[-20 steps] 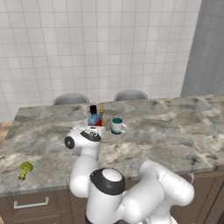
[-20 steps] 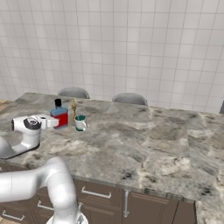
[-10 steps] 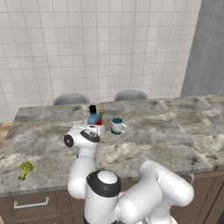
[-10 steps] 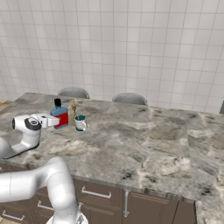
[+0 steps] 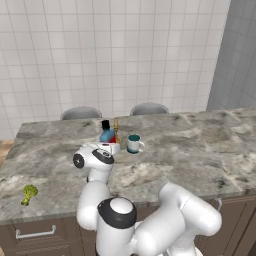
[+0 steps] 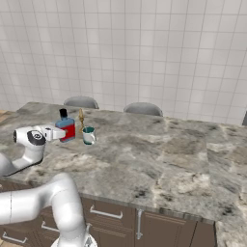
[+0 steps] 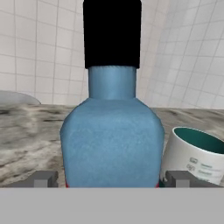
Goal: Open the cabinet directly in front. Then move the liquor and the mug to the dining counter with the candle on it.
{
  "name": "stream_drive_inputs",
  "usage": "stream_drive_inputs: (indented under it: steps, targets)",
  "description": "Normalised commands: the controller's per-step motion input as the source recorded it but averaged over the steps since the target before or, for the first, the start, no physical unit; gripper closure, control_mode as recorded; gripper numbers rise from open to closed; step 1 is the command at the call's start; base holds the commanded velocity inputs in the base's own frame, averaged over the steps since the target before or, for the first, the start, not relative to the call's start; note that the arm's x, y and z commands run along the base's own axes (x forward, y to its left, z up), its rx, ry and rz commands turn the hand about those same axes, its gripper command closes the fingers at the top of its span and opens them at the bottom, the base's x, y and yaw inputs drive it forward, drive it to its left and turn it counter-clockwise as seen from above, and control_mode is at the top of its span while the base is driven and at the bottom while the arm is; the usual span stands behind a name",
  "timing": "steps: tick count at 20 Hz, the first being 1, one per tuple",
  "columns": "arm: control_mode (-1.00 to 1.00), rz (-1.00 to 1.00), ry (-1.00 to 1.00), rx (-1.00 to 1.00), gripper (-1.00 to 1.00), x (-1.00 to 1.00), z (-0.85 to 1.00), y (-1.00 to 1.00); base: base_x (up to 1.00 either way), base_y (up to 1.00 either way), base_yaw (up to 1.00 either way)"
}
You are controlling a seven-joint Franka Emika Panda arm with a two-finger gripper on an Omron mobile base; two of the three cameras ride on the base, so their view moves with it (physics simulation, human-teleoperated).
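White glossy rounded arm links, dark joint caps, small grey fingertip pads.

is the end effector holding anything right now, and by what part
Nothing is held. The end effector stands open, one finger on each side of the liquor's lower body, with a gap showing. The bottle stands on the dining counter.

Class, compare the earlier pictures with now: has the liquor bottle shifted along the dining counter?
No. The liquor stands beside the candle and mug as before.
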Motion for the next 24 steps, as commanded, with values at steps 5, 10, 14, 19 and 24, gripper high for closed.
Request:
stream_drive_inputs:
  steps: [5, 10, 14, 19, 24]
  targets:
    - [-1.0, -0.01, 0.0, 0.03, -1.0, -0.07, 0.01, -0.13, 0.0, 0.0, 0.0]
    - [-1.0, -0.02, -0.03, 0.03, -1.0, -0.07, 0.0, -0.12, 0.0, 0.0, 0.0]
    - [-1.0, 0.0, 0.0, 0.0, -1.0, 0.0, 0.0, 0.0, 0.0, 0.0, 0.0]
    - [-1.0, 0.0, 0.0, 0.0, -1.0, 0.0, -0.01, 0.0, 0.0, 0.0, 0.0]
    - [-1.0, 0.0, 0.0, 0.0, -1.0, -0.07, 0.0, 0.0, 0.0, 0.0, 0.0]
